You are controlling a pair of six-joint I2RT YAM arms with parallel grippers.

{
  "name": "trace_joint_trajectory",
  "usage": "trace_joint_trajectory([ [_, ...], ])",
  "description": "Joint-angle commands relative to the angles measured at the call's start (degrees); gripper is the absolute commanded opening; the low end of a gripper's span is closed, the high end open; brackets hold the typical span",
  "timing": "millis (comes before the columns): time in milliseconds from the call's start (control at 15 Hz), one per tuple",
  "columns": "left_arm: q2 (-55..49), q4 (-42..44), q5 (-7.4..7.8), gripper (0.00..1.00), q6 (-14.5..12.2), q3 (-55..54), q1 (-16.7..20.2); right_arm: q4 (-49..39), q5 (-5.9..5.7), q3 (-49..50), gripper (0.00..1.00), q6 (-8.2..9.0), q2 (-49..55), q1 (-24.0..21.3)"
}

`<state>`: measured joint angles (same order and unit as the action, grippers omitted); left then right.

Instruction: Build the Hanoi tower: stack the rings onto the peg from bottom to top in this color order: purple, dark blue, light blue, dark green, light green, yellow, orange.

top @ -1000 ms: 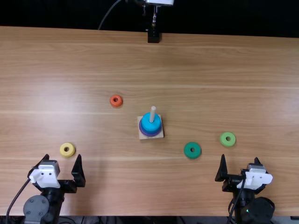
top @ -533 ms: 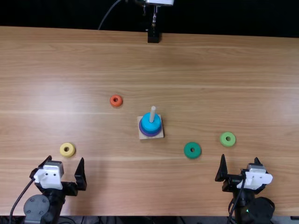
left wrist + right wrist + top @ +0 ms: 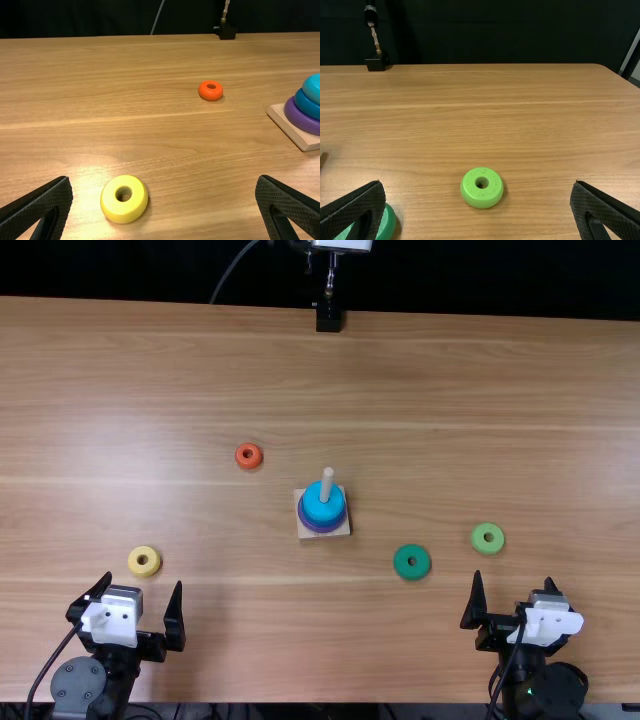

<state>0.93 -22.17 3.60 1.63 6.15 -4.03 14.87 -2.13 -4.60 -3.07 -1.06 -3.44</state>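
Jaws stand wide open on both the left gripper (image 3: pixel 143 580) and the right gripper (image 3: pixel 514 577).
On the peg (image 3: pixel 327 486), bottom to top, sit the purple ring (image 3: pixel 299 118), dark blue ring (image 3: pixel 305 105) and light blue ring (image 3: pixel 313 88); the orange ring (image 3: pixel 240 456) and yellow ring (image 3: pixel 135 560) lie left on the counter (image 3: pixel 450 390), the dark green ring (image 3: pixel 401 562) and light green ring (image 3: pixel 478 539) right. Since a second ago, the left gripper has shifted slightly rightward.
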Motion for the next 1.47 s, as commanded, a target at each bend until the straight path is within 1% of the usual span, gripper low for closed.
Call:
trace_joint_trajectory([
  [0,-0.9,-4.2,1.26,1.0,-1.0,-6.2,0.3,3.9,-0.08,3.8,1.0,0.01,1.1,-0.7],
  [1000,-0.9,-4.2,1.36,1.0,-1.0,-6.2,0.3,4.3,-0.08,3.6,1.0,0.01,1.1,-0.6],
  [1067,-0.9,-4.2,1.26,1.0,-1.0,-6.2,0.3,4.3,-0.19,3.8,1.0,-0.3,1.1,-0.5],
  [1200,-0.9,-4.2,1.26,1.0,-1.0,-6.2,0.3,3.3,-0.61,2.3,1.0,-0.3,1.1,-0.7],
  [1333,-0.9,-4.2,1.36,1.0,-1.0,-6.2,0.3,1.3,-0.51,-4.7,1.0,-0.09,1.1,-0.7],
  [1400,-0.9,-4.2,1.26,1.0,-1.0,-6.2,0.3,-1.9,-0.51,-8.2,1.0,-0.09,1.1,-0.6],
])
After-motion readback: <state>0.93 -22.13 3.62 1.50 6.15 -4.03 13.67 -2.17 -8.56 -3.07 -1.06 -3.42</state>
